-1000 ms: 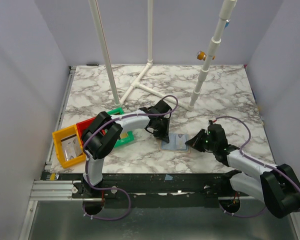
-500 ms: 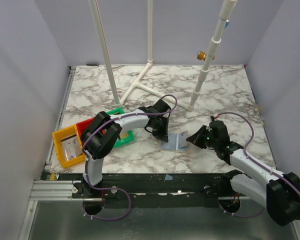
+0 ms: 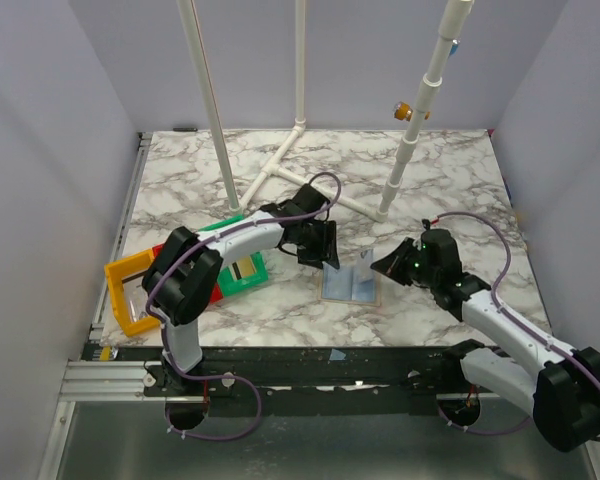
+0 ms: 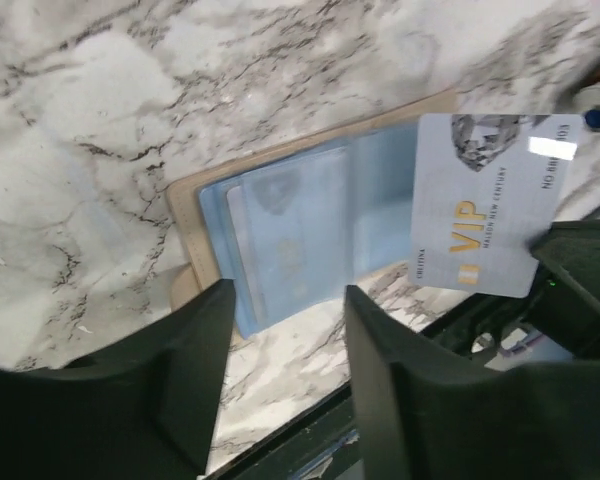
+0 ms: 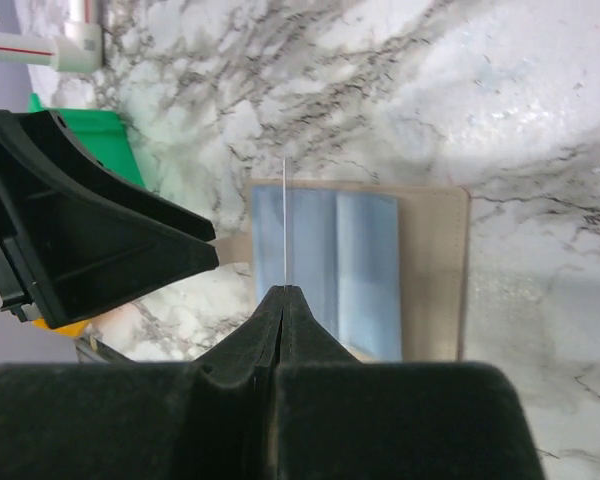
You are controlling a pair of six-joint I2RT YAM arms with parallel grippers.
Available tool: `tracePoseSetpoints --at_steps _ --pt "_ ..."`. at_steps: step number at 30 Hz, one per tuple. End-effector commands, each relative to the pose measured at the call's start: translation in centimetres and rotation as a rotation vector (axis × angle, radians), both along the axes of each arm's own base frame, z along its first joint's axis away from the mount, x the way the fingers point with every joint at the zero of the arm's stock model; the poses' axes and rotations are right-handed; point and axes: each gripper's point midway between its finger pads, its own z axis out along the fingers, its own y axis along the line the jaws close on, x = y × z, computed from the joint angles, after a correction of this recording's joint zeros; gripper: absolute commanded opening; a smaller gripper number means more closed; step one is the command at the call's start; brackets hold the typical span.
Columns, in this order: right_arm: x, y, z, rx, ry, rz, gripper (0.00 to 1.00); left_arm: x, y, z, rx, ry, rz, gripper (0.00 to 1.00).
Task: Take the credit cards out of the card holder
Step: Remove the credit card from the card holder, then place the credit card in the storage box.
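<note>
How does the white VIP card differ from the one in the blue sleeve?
The white plastic VIP card is out, upright in the right gripper; the pale sleeved card lies flat inside the tan card holder. The VIP card's print is clear; the sleeved card's, veiled. Both are rectangular.

The white card [image 4: 485, 205] reads "VIP" in gold letters; the smaller print beside it includes the words "NEW CENTURY".

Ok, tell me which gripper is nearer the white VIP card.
Right. The right gripper is shut on the white VIP card, above the card holder; the left gripper hangs open at the holder's edge, apart from the card.
</note>
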Motion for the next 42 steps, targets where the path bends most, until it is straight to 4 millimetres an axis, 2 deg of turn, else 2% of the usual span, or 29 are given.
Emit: tracePoseSetpoints --at_steps 1,4,8,13,19,25,29,32,36,40,42 --pt "0.6 0.7 2.3 0.036 -0.023 0.020 0.01 1.0 -0.6 4.6 -0.189 -0.026 0.003 0.55" --pt "1.0 1.3 4.0 0.069 -0.047 0.036 0.01 1.1 -0.6 6.2 -0.287 -0.006 0.008 0.66" --pt "1.6 2.2 6.2 0.114 -0.073 0.057 0.01 1.3 -0.7 8.4 -0.424 0.019 0.017 0.72" --pt "2.1 3.4 8.7 0.178 -0.099 0.097 0.01 1.0 -1.2 10.2 -0.530 0.044 0.003 0.72" --pt "2.7 5.0 10.6 0.263 -0.120 0.147 0.01 0.7 -1.9 12.7 -0.692 0.072 -0.009 0.72" --pt "2.9 6.0 11.6 0.321 -0.126 0.184 0.01 0.6 -1.8 14.1 -0.769 0.081 -0.011 0.70" --pt "2.7 6.5 11.6 0.364 -0.111 0.204 0.01 0.6 -1.7 14.4 -0.797 0.095 -0.002 0.66" --pt "2.6 6.6 11.7 0.377 -0.113 0.207 0.01 0.5 -1.6 14.7 -0.824 0.104 -0.001 0.59" --pt "2.5 6.5 11.4 0.372 -0.112 0.205 0.01 0.5 -1.5 14.9 -0.832 0.106 0.005 0.43" --pt "2.3 6.4 11.0 0.363 -0.110 0.210 0.01 0.5 -1.4 14.8 -0.832 0.107 0.007 0.11" --pt "2.2 6.4 10.8 0.349 -0.113 0.219 0.01 0.5 -1.4 14.6 -0.830 0.107 0.008 0.00"
